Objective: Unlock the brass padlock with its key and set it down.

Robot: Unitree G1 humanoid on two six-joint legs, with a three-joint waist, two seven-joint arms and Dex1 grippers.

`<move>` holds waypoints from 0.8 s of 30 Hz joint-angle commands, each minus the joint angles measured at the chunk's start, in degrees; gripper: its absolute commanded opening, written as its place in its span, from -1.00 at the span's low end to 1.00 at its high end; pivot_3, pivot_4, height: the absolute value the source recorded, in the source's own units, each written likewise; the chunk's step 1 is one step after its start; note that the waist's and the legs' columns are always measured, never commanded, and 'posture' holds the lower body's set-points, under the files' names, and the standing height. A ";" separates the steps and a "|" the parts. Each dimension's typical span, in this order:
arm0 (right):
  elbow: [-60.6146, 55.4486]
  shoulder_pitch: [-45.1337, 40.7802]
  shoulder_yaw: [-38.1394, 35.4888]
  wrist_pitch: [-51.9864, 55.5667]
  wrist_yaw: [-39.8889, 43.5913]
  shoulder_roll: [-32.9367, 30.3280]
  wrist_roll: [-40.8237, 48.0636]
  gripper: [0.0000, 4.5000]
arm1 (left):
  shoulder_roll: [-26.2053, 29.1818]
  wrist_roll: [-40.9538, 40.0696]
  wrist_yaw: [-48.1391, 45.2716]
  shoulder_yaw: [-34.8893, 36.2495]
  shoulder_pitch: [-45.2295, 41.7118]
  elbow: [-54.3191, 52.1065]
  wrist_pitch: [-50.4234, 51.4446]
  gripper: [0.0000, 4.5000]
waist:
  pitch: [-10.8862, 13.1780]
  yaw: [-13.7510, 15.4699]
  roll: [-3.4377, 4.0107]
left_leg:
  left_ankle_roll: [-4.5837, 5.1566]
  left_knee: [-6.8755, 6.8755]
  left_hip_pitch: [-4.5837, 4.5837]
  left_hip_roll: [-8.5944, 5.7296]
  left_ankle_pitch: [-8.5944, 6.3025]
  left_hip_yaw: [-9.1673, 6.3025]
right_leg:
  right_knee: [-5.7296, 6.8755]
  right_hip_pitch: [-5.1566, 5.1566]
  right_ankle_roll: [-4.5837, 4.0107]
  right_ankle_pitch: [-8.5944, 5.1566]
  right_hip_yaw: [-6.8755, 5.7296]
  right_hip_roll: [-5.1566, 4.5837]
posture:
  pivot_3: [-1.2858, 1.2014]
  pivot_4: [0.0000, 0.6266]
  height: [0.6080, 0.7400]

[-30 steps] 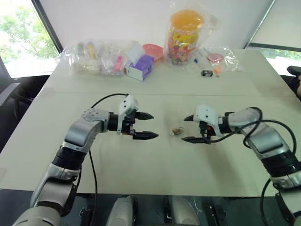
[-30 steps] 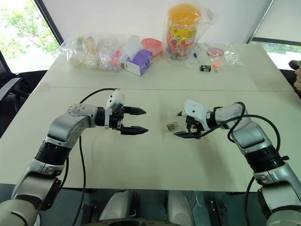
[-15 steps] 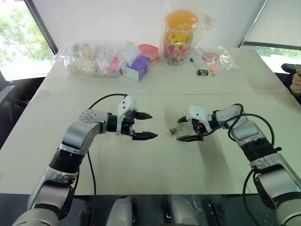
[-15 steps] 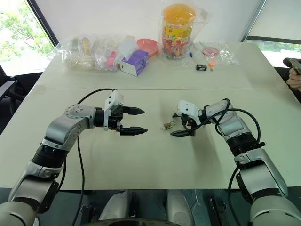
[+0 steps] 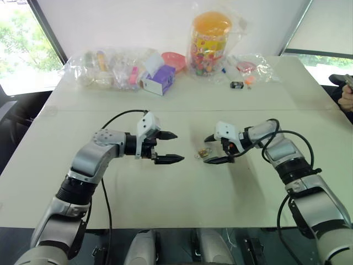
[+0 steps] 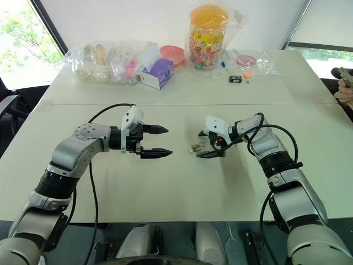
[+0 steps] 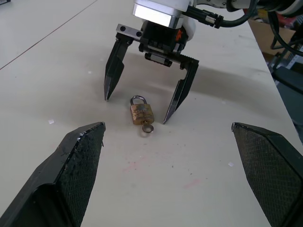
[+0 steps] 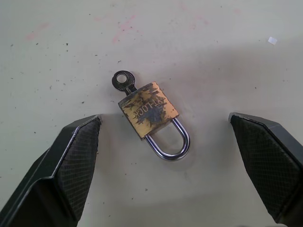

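Observation:
The brass padlock [image 8: 150, 112] lies flat on the white table [image 5: 176, 187], its silvery shackle closed and turned toward my right gripper. A small dark key [image 8: 122, 80] sticks out of its base, toward my left gripper. My right gripper [image 5: 208, 150] is open and low over the table, one fingertip on each side of the padlock [image 7: 141, 113], not touching it. My left gripper [image 5: 178, 147] is open and empty, hovering a short way to the padlock's left and pointing at it.
Along the table's far edge lie clear plastic bags of small items, a purple box [image 5: 157, 80], a pink bowl [image 5: 175, 58], an orange-lidded jar [image 5: 209, 38] and a small black object [image 5: 238, 85]. A person's hand [image 5: 347, 99] shows at the right edge.
My right gripper has moved left and down until its open fingers straddle the padlock. The left gripper and the padlock have stayed where they were.

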 commanded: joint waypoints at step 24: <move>-44.85 23.72 -11.88 -17.94 -32.72 -8.51 -20.20 -0.71 | -7.33 -4.99 -0.74 2.74 -9.23 10.82 2.15 1.00 | 0.00 0.72 0.00 | -0.03 0.05 -0.22 -0.15 0.02 0.00 | -0.01 -0.13 0.00 0.00 -0.01 -0.03 | 0.03 -0.52 0.92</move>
